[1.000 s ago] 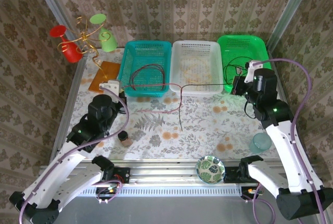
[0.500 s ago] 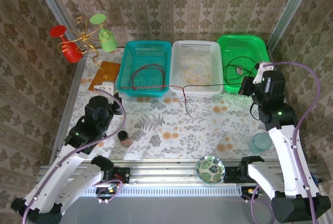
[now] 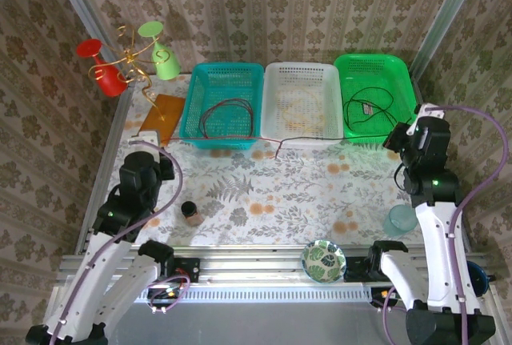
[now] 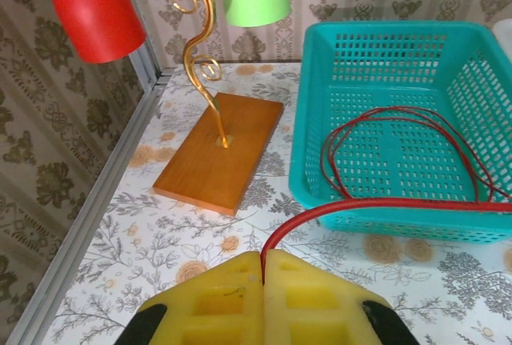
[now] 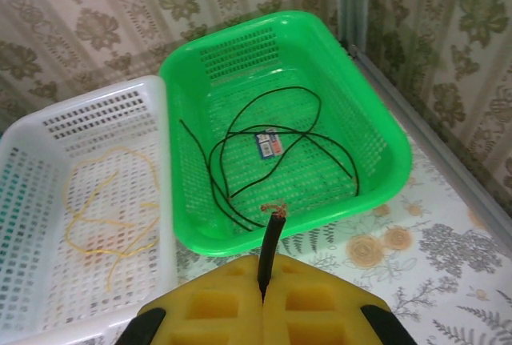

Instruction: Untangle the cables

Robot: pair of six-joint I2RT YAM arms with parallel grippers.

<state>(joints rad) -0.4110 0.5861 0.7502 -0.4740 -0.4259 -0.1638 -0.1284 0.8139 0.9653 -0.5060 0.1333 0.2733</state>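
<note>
A dark red cable (image 4: 384,203) comes out of my left gripper (image 4: 264,269), which is shut on it, and runs right along the front of the teal basket (image 4: 320,193). More of this red cable loops inside that basket (image 3: 228,114). My left gripper (image 3: 162,154) sits left of the teal basket. My right gripper (image 5: 264,285) is shut on a black cable end (image 5: 271,237) with frayed copper at its tip, in front of the green basket (image 5: 376,177). More black cable (image 3: 366,103) coils in the green basket. A yellow cable (image 5: 108,217) lies in the white basket (image 3: 302,138). My right gripper (image 3: 395,138) is by the green basket's front right corner.
A gold stand on a wooden base (image 3: 162,114) carries a red cup (image 3: 102,73) and a green cup (image 3: 162,58) at the back left. A small brown jar (image 3: 191,213), a leaf-patterned bowl (image 3: 323,261) and a pale blue cup (image 3: 400,219) stand near the front edge.
Both arms have drawn apart, the left toward the near left, the right further right. The loose dark cable end on the table has been dragged up toward the white basket.
</note>
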